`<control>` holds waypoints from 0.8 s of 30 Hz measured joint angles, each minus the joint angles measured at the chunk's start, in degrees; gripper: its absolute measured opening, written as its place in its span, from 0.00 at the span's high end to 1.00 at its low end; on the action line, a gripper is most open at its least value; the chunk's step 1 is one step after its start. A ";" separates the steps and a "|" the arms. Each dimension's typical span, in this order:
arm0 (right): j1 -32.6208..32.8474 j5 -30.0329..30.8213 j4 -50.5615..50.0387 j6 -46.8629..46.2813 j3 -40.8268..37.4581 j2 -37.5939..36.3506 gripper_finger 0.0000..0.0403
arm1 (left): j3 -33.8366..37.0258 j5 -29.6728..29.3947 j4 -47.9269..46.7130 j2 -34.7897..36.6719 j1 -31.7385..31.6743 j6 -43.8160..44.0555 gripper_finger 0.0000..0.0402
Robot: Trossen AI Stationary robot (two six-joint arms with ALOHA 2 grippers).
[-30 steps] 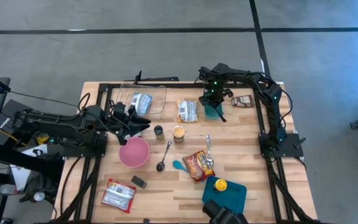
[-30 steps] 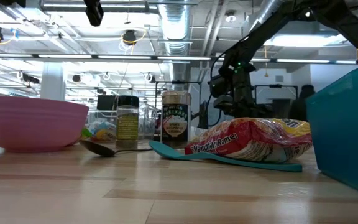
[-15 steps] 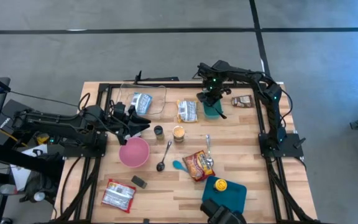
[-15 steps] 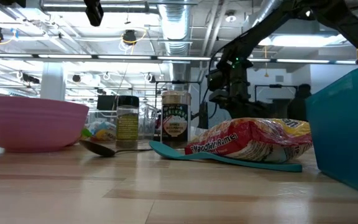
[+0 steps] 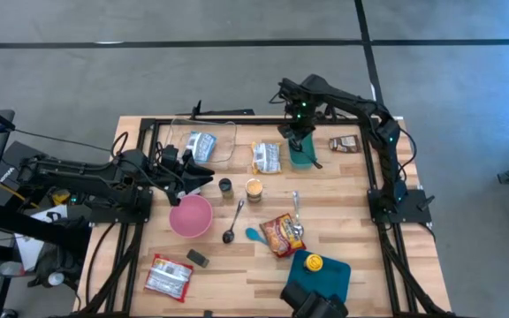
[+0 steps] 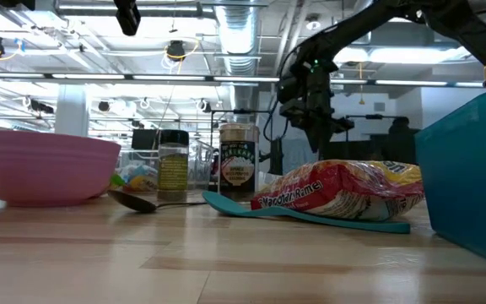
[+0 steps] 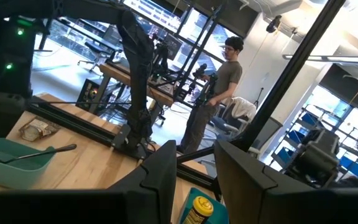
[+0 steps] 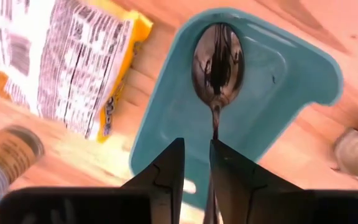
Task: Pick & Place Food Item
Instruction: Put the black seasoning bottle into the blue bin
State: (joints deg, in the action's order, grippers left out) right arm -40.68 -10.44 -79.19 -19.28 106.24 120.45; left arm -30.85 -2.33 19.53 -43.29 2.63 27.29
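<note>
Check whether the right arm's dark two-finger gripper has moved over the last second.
Yes. In the low view the right gripper has risen against the red snack packet; from above it stays over the small teal plastic container, where a metal spoon lies.

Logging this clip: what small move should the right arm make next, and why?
Probably lift the right pincer clear. The spoon already lies in the teal tray, and the fingers stand slightly apart above its handle, apparently no longer clamping it.
</note>
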 joint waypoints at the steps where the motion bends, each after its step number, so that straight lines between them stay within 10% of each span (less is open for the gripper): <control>1: 0.35 0.83 -0.93 0.30 0.81 -0.03 0.82 | 0.00 -0.01 -0.02 0.00 0.00 -0.01 0.74; 24: 10.64 14.79 1.46 2.33 3.53 -22.60 0.83 | 0.00 -3.96 3.23 0.00 0.00 -0.06 0.74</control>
State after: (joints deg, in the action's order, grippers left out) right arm -30.04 4.35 -77.73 -16.95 109.78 97.85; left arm -30.85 -6.28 22.76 -43.29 2.63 27.22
